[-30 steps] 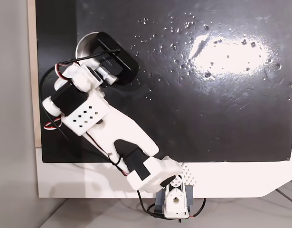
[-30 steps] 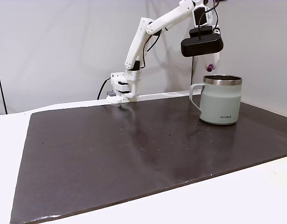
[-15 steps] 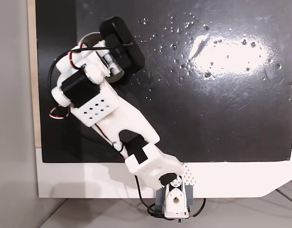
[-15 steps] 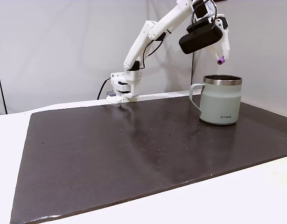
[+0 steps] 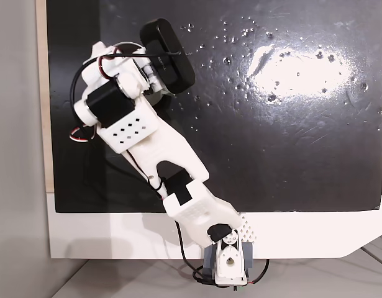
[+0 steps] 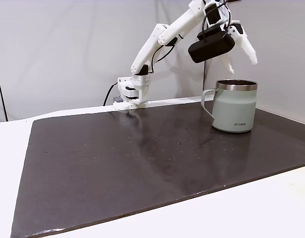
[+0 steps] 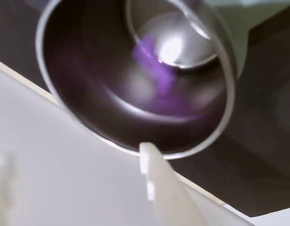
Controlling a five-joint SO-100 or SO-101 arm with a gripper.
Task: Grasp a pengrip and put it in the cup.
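The cup (image 6: pixel 234 106), pale grey-green with a steel rim and loop handle, stands on the dark mat at the right of a fixed view. My gripper (image 6: pixel 241 60) hangs just above its mouth, open, fingers spread with nothing between them. In the wrist view I look straight down into the cup (image 7: pixel 88 99), and the pengrip (image 7: pixel 154 66) is a blurred light-purple streak inside its shiny interior. One white finger (image 7: pixel 156 183) reaches up to the cup's near rim. In a fixed view from above, the arm (image 5: pixel 135 130) covers the cup.
The dark mat (image 6: pixel 142 158) lies on a white table, and the arm's base (image 6: pixel 130 94) sits at its far edge. The black wrist camera (image 6: pixel 211 47) hangs next to the gripper. A bright glare (image 5: pixel 302 68) marks the mat.
The gripper shifted a little above the cup's mouth and opened. The pengrip, held at the fingertips half a second ago, has left them and is inside the cup.
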